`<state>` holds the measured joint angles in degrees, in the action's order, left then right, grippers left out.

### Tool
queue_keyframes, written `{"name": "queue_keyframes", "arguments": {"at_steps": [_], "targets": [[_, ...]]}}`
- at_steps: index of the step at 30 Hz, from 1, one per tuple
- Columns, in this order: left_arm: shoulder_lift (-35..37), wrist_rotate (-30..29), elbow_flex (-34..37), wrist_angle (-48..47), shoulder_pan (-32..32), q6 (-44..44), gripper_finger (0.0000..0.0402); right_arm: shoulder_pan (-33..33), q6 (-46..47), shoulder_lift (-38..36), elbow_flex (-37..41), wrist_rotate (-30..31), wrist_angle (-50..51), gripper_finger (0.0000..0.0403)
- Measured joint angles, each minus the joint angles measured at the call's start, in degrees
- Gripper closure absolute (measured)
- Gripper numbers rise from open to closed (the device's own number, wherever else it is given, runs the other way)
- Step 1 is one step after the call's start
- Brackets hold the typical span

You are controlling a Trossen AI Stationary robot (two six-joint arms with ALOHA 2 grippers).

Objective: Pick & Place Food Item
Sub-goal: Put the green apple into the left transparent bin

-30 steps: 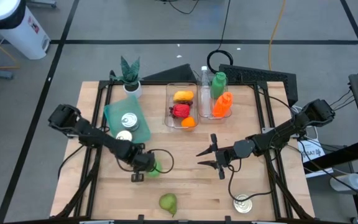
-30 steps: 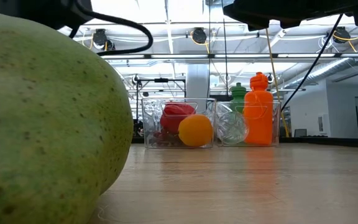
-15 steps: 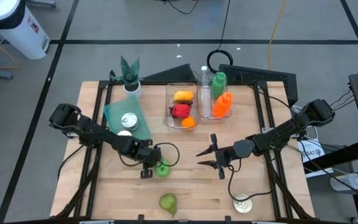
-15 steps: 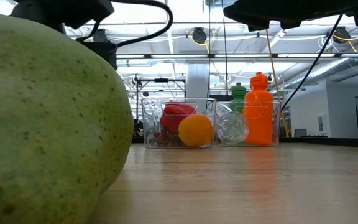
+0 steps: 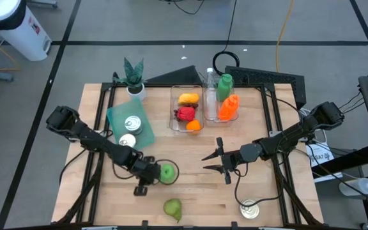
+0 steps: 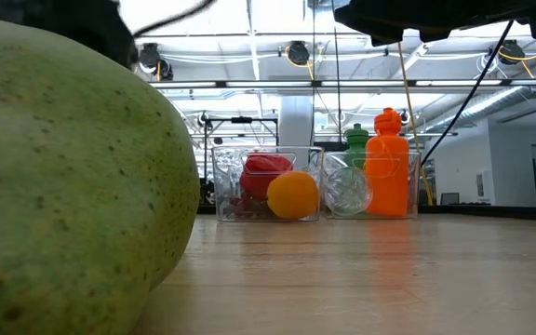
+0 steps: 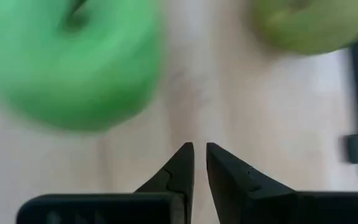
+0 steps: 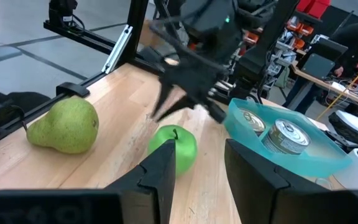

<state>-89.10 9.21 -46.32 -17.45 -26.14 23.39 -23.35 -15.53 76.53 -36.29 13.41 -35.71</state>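
1. The left gripper (image 5: pixel 147 182) hangs low over the pale wooden slat table (image 5: pixel 197 191), its two dark pointed fingers (image 7: pixel 178 171) nearly closed and holding nothing.
2. Just beside those fingertips sits a round, glossy green apple (image 5: pixel 167 172) with a short stem, resting on the wood and free of any grip.
3. A speckled, matte yellow-green pear (image 5: pixel 172 207) lies near the table's front edge, close to the apple.
4. The right gripper (image 5: pixel 217 160) waits mid-table, its jaws partly spread and empty.
5. A clear plastic bin (image 5: pixel 185 107) at the back holds red, yellow and orange fruit.
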Motion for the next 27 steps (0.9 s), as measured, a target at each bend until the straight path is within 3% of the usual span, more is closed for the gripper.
{"name": "queue_keyframes", "arguments": {"at_steps": [3,12,20,27], "targets": [[0.06,0.53,-0.07,5.45,0.20,-1.90,0.0352,0.00,-0.02,0.00,0.00,0.00,-0.12,0.0277],[-0.37,-6.27,-0.05,3.73,7.46,-4.26,0.0352,0.00,-0.13,0.00,0.00,0.00,-0.43,0.0277],[-2.49,-6.22,0.04,8.92,13.76,-9.76,0.0352,0.00,-0.12,0.00,0.00,0.01,0.41,0.0277],[-3.17,-2.80,-0.02,13.06,16.57,-15.24,0.0352,0.00,0.26,0.00,0.00,0.00,0.87,0.0277]]}}
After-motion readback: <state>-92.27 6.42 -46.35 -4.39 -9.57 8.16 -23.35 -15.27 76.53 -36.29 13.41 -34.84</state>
